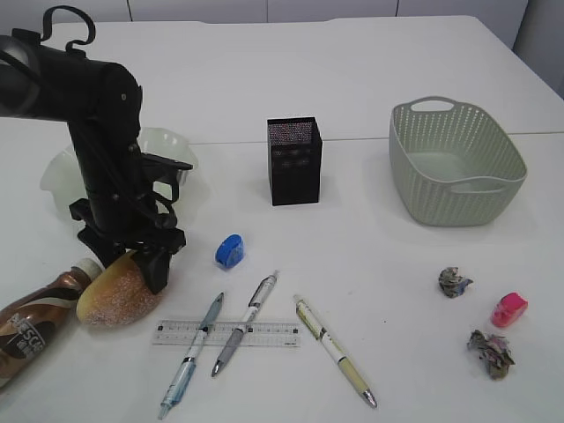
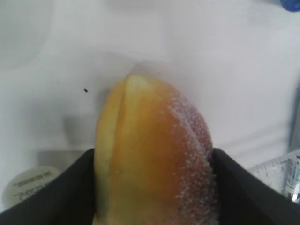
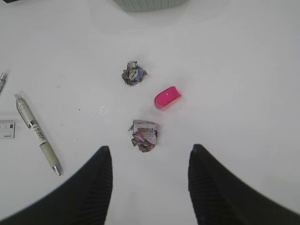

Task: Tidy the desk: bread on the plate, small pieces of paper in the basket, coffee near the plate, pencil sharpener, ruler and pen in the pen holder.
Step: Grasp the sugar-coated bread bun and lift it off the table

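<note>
Left hand (image 2: 152, 187) is down on the bread (image 2: 154, 159). I see a dark finger (image 2: 51, 192) on each flank of the bun, both close against the crust; whether they are actually squeezing it I cannot tell. The bread lies on the counter (image 1: 370, 79) at front left, sugared side toward the pens. The left arm (image 1: 110, 167) stands over it.

Just left of the bread the coffee (image 1: 35, 322) lies on its side, white cap toward the bread. Behind the arm the plate (image 1: 172, 145) sits on the counter, partly hidden by the arm.

Right of the bread: a blue sharpener (image 1: 229, 251), then the ruler (image 1: 226, 333) lying flat across the front. Two pens cross over the ruler, a blue one (image 1: 191, 354) and a grey one (image 1: 244, 323). A third, cream pen (image 1: 333, 350) lies just right of the ruler's end.

The holder (image 1: 294, 160) stands upright mid-counter, behind the pens.

Right hand (image 3: 150, 183) hangs above the counter with its fingers (image 3: 93, 187) well apart, nothing between them. Below it a paper ball (image 3: 144, 135), a second ball (image 3: 133, 73) farther out, and a pink sharpener (image 3: 167, 97) between the two, offset to the right. None of the three touch.

The basket (image 1: 456, 163) sits upright at right rear, well apart from the paper.
</note>
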Available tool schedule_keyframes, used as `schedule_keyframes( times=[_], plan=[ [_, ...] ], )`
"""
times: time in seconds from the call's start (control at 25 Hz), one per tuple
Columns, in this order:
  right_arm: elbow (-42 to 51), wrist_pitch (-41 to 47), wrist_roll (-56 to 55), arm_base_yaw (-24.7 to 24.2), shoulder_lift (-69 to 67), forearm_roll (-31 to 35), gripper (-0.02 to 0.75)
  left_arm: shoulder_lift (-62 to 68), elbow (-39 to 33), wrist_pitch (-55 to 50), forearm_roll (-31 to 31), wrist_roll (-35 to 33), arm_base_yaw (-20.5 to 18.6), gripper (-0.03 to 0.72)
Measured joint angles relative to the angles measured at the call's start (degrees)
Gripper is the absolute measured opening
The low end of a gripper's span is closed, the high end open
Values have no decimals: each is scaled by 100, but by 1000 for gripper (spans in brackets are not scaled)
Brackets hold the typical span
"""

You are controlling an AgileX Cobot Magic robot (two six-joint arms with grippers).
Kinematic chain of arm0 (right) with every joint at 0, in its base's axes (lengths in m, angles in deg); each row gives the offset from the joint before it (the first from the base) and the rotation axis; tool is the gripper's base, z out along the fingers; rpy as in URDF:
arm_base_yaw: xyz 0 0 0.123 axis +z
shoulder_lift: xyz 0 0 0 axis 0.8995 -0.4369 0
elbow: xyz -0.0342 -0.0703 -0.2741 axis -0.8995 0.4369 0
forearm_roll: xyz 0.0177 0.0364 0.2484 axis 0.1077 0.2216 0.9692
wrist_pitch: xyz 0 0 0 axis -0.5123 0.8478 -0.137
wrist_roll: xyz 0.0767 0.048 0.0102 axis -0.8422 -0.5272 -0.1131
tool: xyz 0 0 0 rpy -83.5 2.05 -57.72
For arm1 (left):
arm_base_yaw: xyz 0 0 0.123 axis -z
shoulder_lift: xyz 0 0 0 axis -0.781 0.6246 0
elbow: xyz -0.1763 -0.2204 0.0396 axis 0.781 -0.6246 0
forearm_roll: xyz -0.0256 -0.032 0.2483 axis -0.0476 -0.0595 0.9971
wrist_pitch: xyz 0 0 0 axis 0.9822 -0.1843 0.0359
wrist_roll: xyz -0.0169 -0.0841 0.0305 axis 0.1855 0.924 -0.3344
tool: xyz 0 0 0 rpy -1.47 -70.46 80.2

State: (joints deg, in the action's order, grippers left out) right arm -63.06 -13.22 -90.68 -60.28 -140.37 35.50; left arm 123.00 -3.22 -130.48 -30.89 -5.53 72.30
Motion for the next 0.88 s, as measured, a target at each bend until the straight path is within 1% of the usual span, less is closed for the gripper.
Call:
schedule_keyframes(
  times=[0.08, 0.28, 0.36, 0.44, 0.6, 0.8, 0.88],
  plan=[
    [0, 0, 0, 0, 0, 0, 414, 0, 0, 0, 0, 0, 0, 459],
    [0, 0, 0, 0, 0, -67, 414, 0, 0, -23, 0, 0, 0, 271],
    [0, 0, 0, 0, 0, -92, 414, 0, 0, -63, 0, 0, 0, 233],
    [0, 0, 0, 0, 0, -106, 414, 0, 13, -153, 0, 0, 0, 213],
    [0, 0, 0, 0, 0, -106, 414, 12, 97, -396, -12, 0, 0, 207],
    [0, 0, 9, 0, 0, -111, 414, 12, 653, -475, -24, 0, 0, 206],
    [0, 0, 9, 0, 0, -111, 414, 2, 858, -475, -151, 0, 0, 206]
  ],
)
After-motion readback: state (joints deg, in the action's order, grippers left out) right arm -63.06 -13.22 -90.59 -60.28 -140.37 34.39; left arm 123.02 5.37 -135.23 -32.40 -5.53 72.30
